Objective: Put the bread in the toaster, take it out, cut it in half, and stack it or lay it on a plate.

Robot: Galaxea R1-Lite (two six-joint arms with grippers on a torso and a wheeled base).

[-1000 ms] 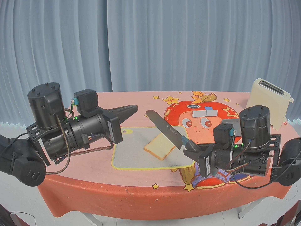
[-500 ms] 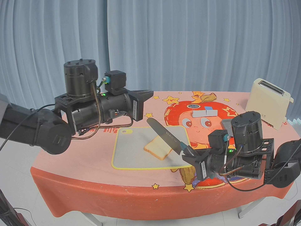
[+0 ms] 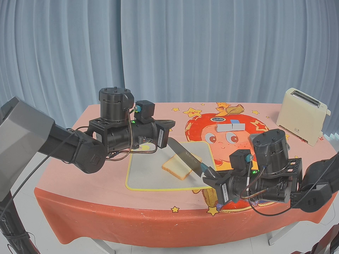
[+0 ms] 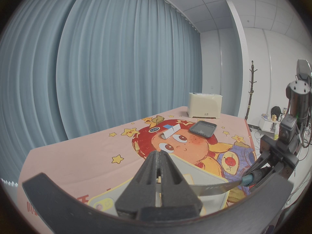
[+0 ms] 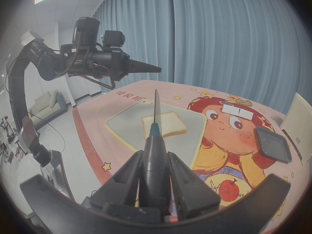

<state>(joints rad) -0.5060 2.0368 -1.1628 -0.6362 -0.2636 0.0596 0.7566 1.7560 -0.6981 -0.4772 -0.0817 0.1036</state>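
The slice of bread [image 3: 174, 168] lies flat on the cutting board [image 3: 146, 173], toward the board's right side. Just off the board's right edge sits the right gripper [image 3: 210, 173], jaws clamped on the handle of a knife [image 3: 183, 154] whose blade slants over the bread. The left gripper [image 3: 171, 123] hovers above the board's far edge, jaws pressed together on nothing. Well right of the board on the desk [image 3: 106, 194] stand a dark tray [image 5: 272, 144] and a cream toaster [image 3: 303, 116].

The table [image 3: 106, 191] bears a cutting board [image 3: 148, 173], toaster [image 3: 303, 115], dark tray [image 5: 272, 144] and white card [image 3: 230, 127].
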